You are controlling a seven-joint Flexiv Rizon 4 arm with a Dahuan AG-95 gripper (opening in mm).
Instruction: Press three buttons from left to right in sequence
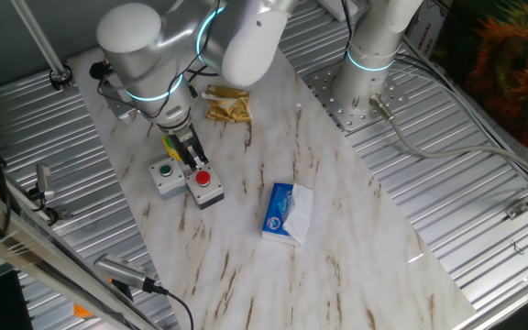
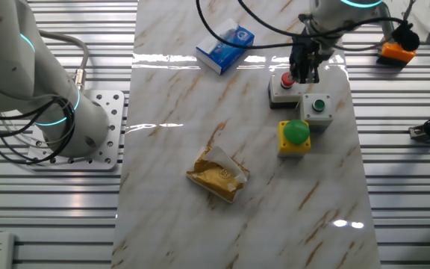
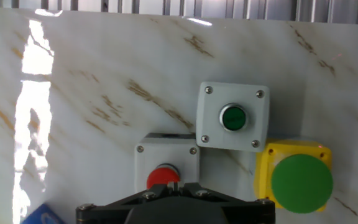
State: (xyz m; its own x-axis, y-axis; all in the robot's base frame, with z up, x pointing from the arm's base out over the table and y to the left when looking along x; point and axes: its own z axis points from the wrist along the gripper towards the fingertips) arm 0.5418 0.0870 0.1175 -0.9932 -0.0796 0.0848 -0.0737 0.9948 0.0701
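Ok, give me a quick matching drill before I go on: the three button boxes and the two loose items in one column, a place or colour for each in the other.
Things:
1. red button box
2. small green button box
3. big green dome
4. tissue packet
5. golden wrapper

Descriptions:
A. sits on a yellow box
B. grey box in the middle of the row of three
C. blue and white, lying apart from the boxes
D. crumpled, off on its own on the marble top
E. right under the gripper

Pairs: 1-E, 2-B, 3-A, 4-C, 5-D

yellow box (image 2: 294, 143) green dome, grey box (image 2: 283, 87) red button, brown-veined white table (image 2: 200, 97)
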